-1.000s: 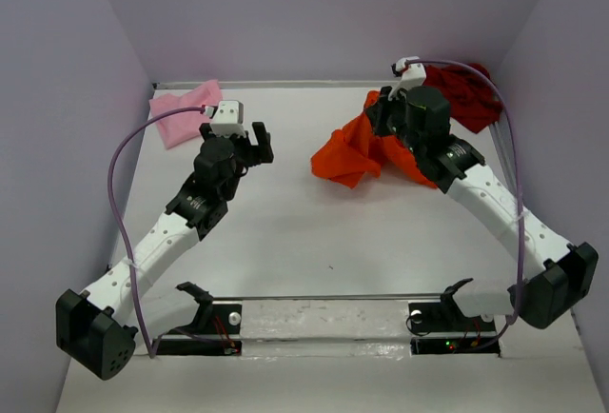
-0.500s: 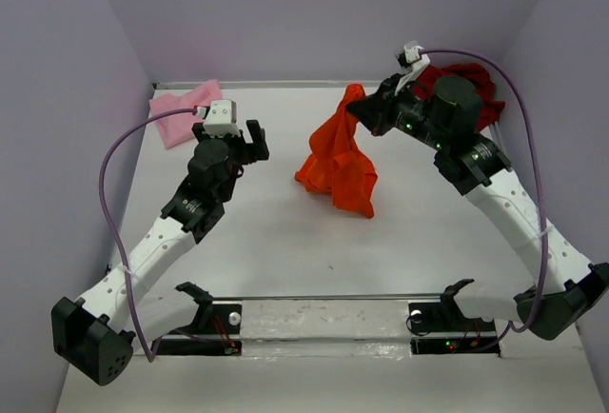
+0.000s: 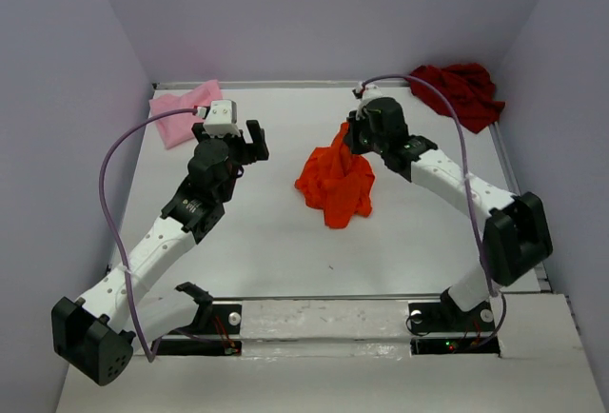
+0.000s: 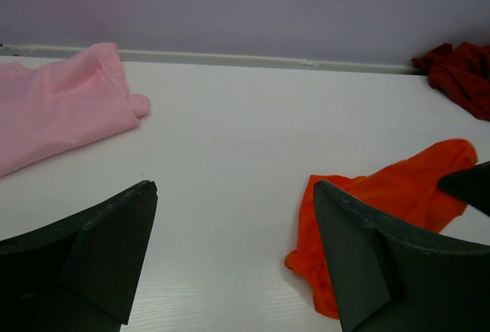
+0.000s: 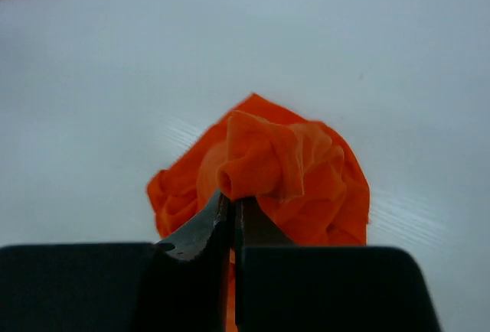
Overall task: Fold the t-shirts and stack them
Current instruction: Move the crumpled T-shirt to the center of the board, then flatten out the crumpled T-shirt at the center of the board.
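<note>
The bright orange t-shirt (image 3: 335, 180) hangs bunched from my right gripper (image 3: 348, 132), which is shut on a pinch of its cloth above the table's middle; the lower part rests crumpled on the table. In the right wrist view the orange t-shirt (image 5: 298, 171) bulges just past the closed fingertips (image 5: 233, 198). My left gripper (image 3: 249, 140) is open and empty, to the left of the shirt; its view shows the orange shirt (image 4: 398, 194) at right. The light pink t-shirt (image 3: 183, 110) lies at the back left. The dark red t-shirt (image 3: 464, 91) lies crumpled at the back right.
Purple walls (image 3: 314, 13) close in the white table (image 3: 276, 232) at the back and both sides. A purple cable (image 3: 119, 194) loops off each arm. The pink shirt (image 4: 53, 102) and dark red shirt (image 4: 463, 72) show in the left wrist view.
My right gripper lifted the orange shirt from the back right and carried it left toward the table's middle, then lowered it. The left arm barely moved.
</note>
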